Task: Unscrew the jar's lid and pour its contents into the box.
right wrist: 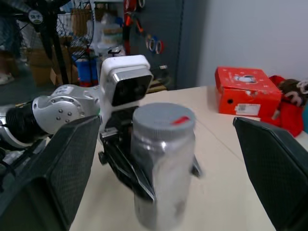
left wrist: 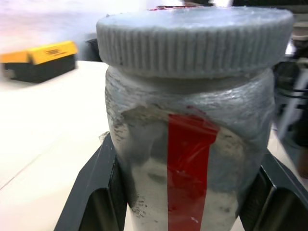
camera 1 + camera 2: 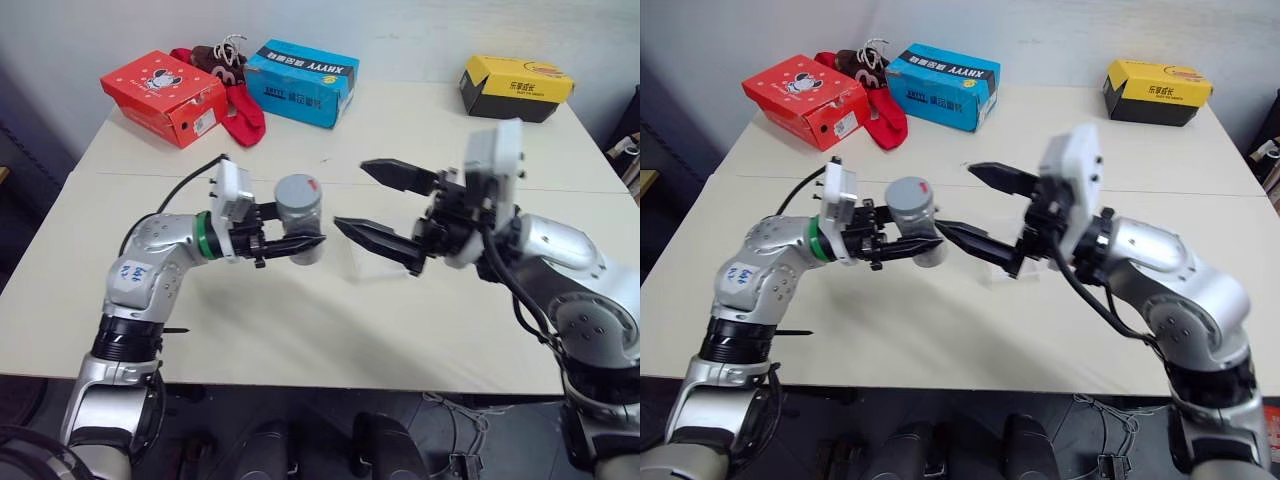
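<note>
While the left pincer (image 3: 300, 243) clamps the jar (image 3: 298, 208) upright, lid (image 3: 297, 188) on; the right pincer (image 3: 372, 205), spread wide, moves in from its three o'clock.

Silver-grey jar (image 3: 298, 222) with red vertical label stripe is held upright above the table, lid (image 2: 195, 38) screwed on. Lid is ribbed grey, red mark on top. Clear shallow plastic box (image 3: 372, 266) is set on the table just beside the jar. Contents can't be made out.
</note>
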Controlling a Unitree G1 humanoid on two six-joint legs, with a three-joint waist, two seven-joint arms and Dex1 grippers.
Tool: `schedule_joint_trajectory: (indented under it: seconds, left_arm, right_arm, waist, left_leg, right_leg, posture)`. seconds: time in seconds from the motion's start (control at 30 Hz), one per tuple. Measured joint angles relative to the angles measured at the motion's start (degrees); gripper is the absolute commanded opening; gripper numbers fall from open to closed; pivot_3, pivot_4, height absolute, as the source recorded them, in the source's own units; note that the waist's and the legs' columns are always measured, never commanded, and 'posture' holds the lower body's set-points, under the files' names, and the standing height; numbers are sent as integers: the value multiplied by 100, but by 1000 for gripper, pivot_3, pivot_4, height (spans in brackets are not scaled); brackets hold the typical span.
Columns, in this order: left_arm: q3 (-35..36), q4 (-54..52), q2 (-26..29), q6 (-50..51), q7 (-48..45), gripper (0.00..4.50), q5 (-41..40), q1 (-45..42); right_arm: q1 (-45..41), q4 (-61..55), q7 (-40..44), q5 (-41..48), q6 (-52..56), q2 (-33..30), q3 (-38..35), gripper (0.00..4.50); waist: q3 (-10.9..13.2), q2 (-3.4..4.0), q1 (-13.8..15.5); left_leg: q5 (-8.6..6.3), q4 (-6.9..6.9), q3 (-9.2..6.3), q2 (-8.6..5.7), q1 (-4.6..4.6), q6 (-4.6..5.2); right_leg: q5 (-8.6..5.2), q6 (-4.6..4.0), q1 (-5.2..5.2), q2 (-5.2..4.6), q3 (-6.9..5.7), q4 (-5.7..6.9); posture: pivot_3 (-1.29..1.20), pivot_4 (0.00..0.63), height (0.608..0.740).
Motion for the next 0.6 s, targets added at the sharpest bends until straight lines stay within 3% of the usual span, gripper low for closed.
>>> schedule_joint_trajectory:
  seconds: [0.4, 0.6]
  left_arm:
    - [-104, 45, -166, -197, -279, 2316, 261, -83]
    - [-104, 43, -210, -201, -273, 2316, 335, -81]
  right_arm:
    - [-681, 619, 21, -364, 462, 725, 287, 4500]
    - [-778, 636, 89, -443, 636, 772, 287, 4500]
  waist:
    - [0, 0, 0]
    - [0, 0, -1]
  left_leg:
    - [5, 12, -15, -13, -22, 18]
    - [6, 12, -19, -14, -26, 18]
  right_leg:
    - [3, 6, -2, 15, -36, 0]
    - [3, 6, -2, 15, -42, 0]
  posture:
    - [0, 150, 740]
    - [0, 150, 740]
